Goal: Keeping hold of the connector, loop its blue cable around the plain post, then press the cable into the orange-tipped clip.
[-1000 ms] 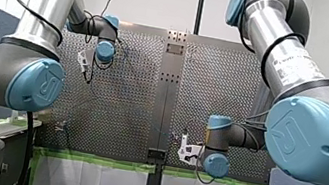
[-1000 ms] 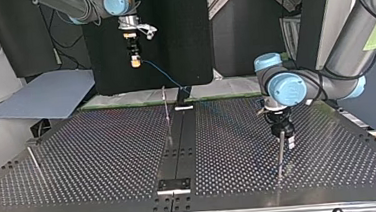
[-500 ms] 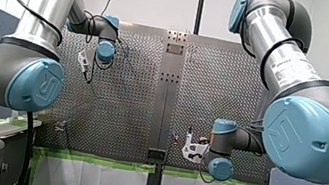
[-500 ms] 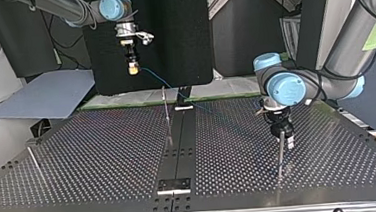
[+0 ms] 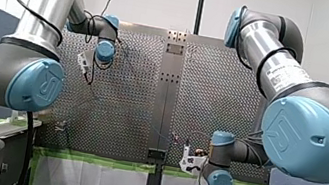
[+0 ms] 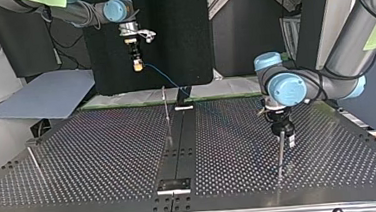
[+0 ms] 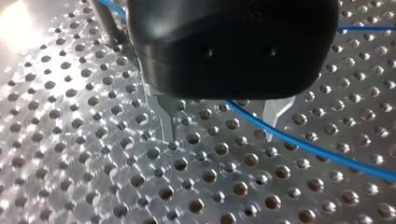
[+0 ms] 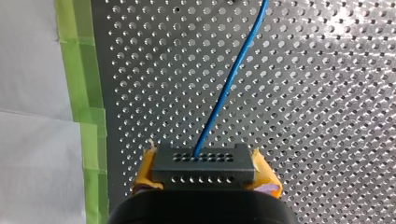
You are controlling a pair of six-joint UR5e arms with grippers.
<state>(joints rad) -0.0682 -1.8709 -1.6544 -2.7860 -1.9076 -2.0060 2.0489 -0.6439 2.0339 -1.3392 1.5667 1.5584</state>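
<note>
Even room light; strong glare patch on perforated table (image 7: 21, 28), left wrist view; foreground blurred.

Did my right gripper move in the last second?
Yes. In the front view my right gripper moved toward the green tape at the table's near edge.

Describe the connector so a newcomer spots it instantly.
In the top view, my right arm enters at upper left; follow it to my right gripper. Between the yellow pads sits the connector: a dark grey block with rows of holes, the only thing the blue cable leaves.
</note>
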